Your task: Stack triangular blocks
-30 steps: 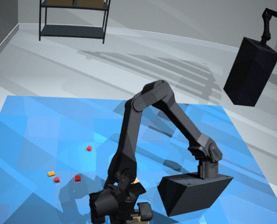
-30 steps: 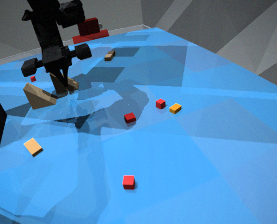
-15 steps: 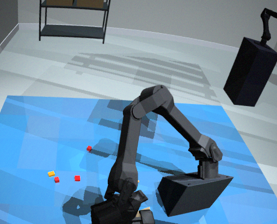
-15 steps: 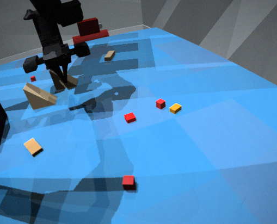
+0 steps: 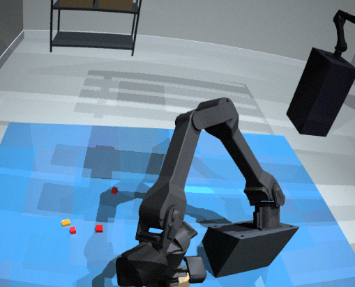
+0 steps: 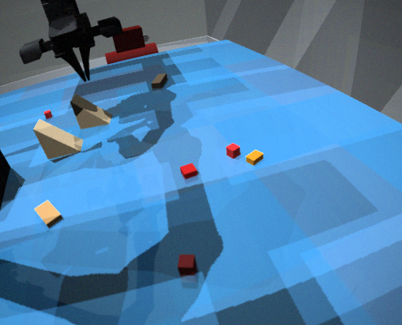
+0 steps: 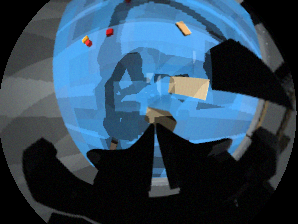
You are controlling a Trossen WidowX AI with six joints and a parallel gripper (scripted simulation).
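Claw (image 6: 88,80) (image 7: 154,125) nearly shut, nothing gripped, above worktop (image 5: 38,258) (image 6: 300,158) (image 7: 75,75) | two triangular blocks: one (image 6: 92,114) (image 7: 161,118) near claw tips, other (image 6: 57,140) (image 7: 190,87) just beside it, unstacked | red cubes, orange block (image 5: 65,222) (image 6: 254,157) (image 7: 85,39) well apart

Orange block (image 5: 65,222) (image 6: 254,157) (image 7: 85,39) beside red cube (image 5: 72,230) (image 6: 233,151) (image 7: 88,43) on worktop (image 5: 17,195) (image 6: 300,118) (image 7: 75,75). Tan block (image 6: 48,213) (image 7: 183,28) lies flat. Shelf rack (image 5: 113,46) by wall.

Top looks down from afar, exterior closer and obliquely; both show red cubes.
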